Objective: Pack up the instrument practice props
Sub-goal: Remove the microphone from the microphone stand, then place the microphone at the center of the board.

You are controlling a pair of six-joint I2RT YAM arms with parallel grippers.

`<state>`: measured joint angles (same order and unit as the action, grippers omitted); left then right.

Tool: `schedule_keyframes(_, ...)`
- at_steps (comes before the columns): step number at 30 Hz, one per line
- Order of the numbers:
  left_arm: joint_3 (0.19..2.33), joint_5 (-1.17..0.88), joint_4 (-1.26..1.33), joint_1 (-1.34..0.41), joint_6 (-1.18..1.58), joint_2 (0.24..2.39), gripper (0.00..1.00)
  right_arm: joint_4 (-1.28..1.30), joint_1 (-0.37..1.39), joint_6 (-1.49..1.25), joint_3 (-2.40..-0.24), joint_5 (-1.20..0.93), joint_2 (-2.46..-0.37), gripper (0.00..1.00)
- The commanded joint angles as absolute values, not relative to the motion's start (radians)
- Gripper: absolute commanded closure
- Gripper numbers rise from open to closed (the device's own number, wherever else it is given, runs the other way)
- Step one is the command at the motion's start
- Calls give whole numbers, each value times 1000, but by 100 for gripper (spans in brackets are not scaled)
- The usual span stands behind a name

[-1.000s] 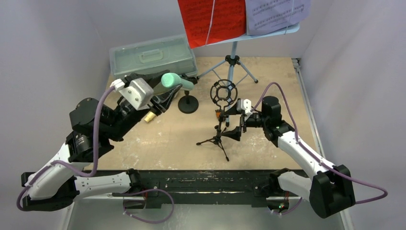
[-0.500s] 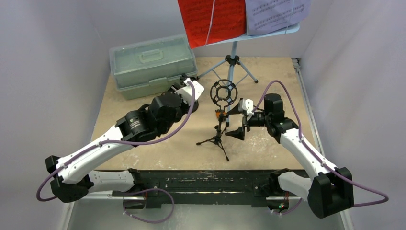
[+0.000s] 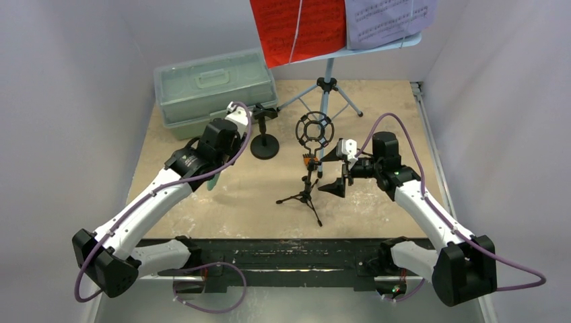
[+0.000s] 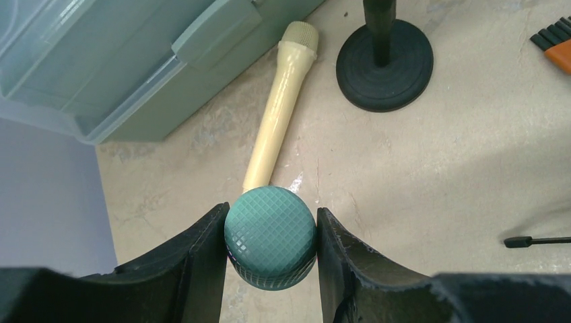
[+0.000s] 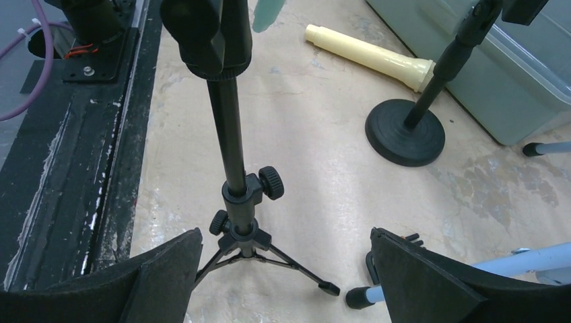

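My left gripper [image 4: 271,259] is shut on the teal microphone [image 4: 271,235], whose gridded head fills the gap between the fingers; the same teal microphone [image 3: 215,180] hangs low over the table left of centre. The tan microphone [image 4: 276,108] lies on the table just beyond it, next to the round-base mic holder [image 3: 264,145]. My right gripper [image 5: 286,269] is open, and the ring-top tripod holder [image 5: 232,134] stands just ahead of its jaws. At the back, the light-blue music rack [image 3: 328,74] carries a red sheet [image 3: 298,27] and a purple sheet [image 3: 387,20].
The pale green case [image 3: 215,87] sits shut at the back left, close to the tan microphone. A small orange and black piece [image 3: 309,161] shows by the tripod holder's pole. A capped foot of the rack [image 5: 357,296] rests near my right finger. Walls close in on three sides.
My left arm swung down from a raised pose, then back left, and now holds the teal microphone low over the table. The right arm has barely moved.
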<state>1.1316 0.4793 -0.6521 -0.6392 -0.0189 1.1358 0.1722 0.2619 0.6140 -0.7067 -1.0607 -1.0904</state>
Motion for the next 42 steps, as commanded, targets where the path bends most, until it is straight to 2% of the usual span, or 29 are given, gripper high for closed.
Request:
schedule_keyframes(1, 1101, 419, -593, -575, 30, 1145, 100, 179, 257, 632, -752, -1055, -1072, 1)
schedule_keyframes(14, 1036, 422, -429, -457, 48, 1292, 100, 198, 256, 643, -756, -1066, -1069, 1)
schedule_keyframes(19, 1033, 399, -348, -409, 56, 1371, 92, 213, 257, 656, -763, -1073, -1073, 1)
schedule_keyframes(28, 1037, 199, -226, -301, 92, 1492, 90, 219, 257, 660, -762, -1083, -1077, 1)
schedule_keyframes(42, 1129, 22, -192, -273, 121, 1706, 85, 225, 256, 663, -764, -1085, -1080, 1)
